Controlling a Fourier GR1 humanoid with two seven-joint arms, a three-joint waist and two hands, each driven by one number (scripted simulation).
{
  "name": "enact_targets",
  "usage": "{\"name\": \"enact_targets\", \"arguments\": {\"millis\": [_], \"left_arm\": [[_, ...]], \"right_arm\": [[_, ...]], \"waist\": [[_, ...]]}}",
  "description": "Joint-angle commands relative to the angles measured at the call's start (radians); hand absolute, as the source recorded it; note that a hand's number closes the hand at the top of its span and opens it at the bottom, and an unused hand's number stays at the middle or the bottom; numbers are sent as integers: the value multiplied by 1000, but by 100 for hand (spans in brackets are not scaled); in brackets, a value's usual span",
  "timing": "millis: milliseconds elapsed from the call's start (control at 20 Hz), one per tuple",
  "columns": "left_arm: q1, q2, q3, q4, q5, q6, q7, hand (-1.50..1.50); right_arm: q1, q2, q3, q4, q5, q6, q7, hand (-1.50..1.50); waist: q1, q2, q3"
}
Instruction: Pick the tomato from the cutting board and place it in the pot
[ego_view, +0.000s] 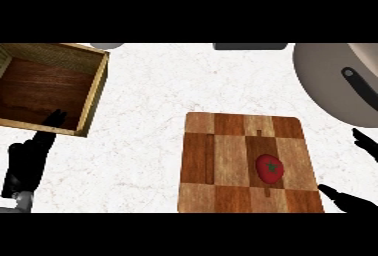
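- Your red round tomato (270, 168) sits right of centre on the checkered wooden cutting board (221, 165).
- Grey pot (332, 82) is cut by the upper right edge.
- Right robot hand (353, 200) is spread open, holding nothing, just beside the board's right edge.
- Left robot hand (28, 160) is open near the wooden box (92, 97); bare white speckled counter (140, 150) lies between the box and the board.

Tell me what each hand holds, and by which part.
Nothing is held. The tomato lies on the board, apart from the right hand; the left hand is open.

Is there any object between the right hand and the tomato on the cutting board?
No, nothing visible stands between them. The tomato lies alone on the right part of the cutting board, and the right hand is just past the board's right edge, its fingers open toward the tomato.
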Motion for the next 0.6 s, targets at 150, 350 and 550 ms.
{"name": "enact_targets", "arguments": {"millis": [150,350,550], "left_arm": [[-15,-14,5,-39,-22,1,46,0],[12,-14,17,-38,-23,-18,11,0],[-10,-1,19,-45,-25,-35,36,0]], "right_arm": [[15,-137,54,-222,78,158,329,-150],[-121,-221,68,-277,43,307,568,-150],[-213,-253,199,-285,88,429,750,-150]], "waist": [[9,8,2],[26,10,1],[45,13,0]]}}
